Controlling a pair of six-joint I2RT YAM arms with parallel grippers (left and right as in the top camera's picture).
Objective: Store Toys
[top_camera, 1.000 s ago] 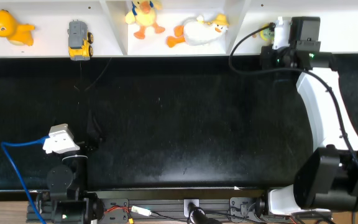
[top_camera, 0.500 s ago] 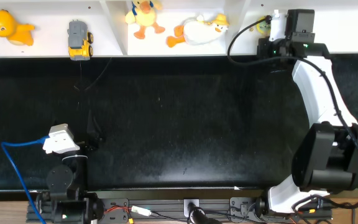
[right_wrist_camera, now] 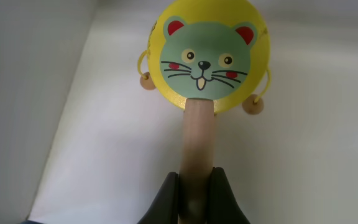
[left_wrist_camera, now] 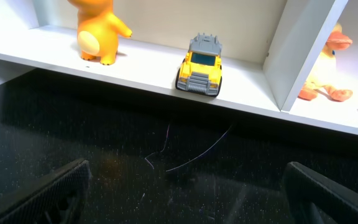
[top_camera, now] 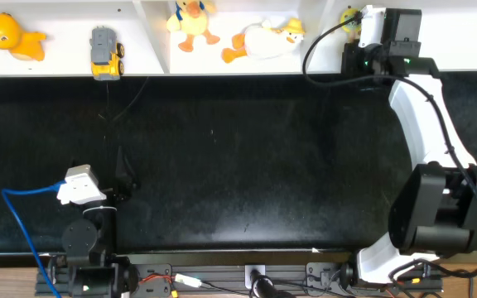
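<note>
Smooth bare-wood handle (right_wrist_camera: 197,137) below a glossy painted rattle face (right_wrist_camera: 207,59), matt white shelf (right_wrist_camera: 104,143), dull black tabletop (top_camera: 238,165).

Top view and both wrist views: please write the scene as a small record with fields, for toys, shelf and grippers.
Right gripper: shut on the wooden handle of the round yellow drum toy with a green cat face, in the white shelf's right compartment
Left gripper: open, empty, above the black table
Left compartment: orange plastic dinosaur, yellow and grey toy truck
Middle compartment: yellow plush duck, white plush duck
</note>
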